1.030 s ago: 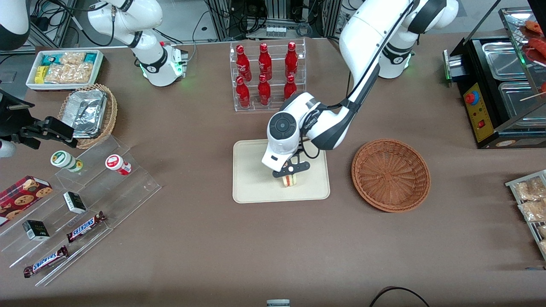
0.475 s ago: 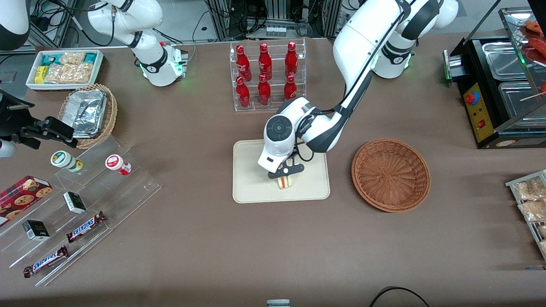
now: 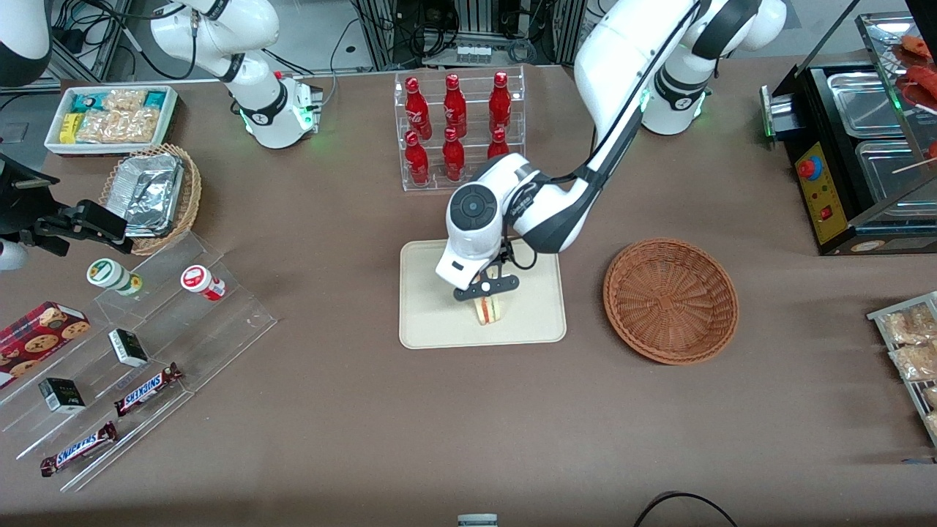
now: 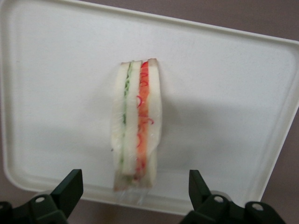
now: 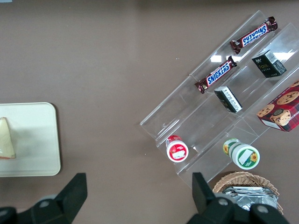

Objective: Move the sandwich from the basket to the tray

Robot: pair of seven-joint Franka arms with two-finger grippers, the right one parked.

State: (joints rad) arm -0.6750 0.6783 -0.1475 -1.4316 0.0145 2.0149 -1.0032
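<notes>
Toward the parked arm's end of the table, a white bin of snack packets [image 3: 55,139] is noted, and nearer the front camera a tan wicker basket with foil containers [image 3: 189,196]. Nearer still, a clear stepped stand [image 3: 241,322] is seen, with two Snickers bars [image 3: 146,389] lying on its lower steps. At mid-table a clear rack of red bottles [image 3: 460,132] is recorded, farther from the camera than the tray [image 3: 432,315]. The tray is laid flat on the brown table [image 3: 366,424]. The sandwich [image 3: 489,310] is found on the tray, stood on its edge so that the red and green filling layers face upward, near the middle of the tray; in the wrist view the sandwich [image 4: 136,126] is seen resting on the tray [image 4: 224,93] with bare tray surface all around it. The gripper [image 3: 486,291] is held just above the sandwich. Its fingers [image 4: 70,184] are spread wide to either side of the sandwich, and no contact with the bread is seen; the sandwich is released. The basket [image 3: 670,300] is set beside the tray, toward the working arm's end, well apart from the sandwich. At that end of the table a black food warmer [image 3: 812,183] is noted.
</notes>
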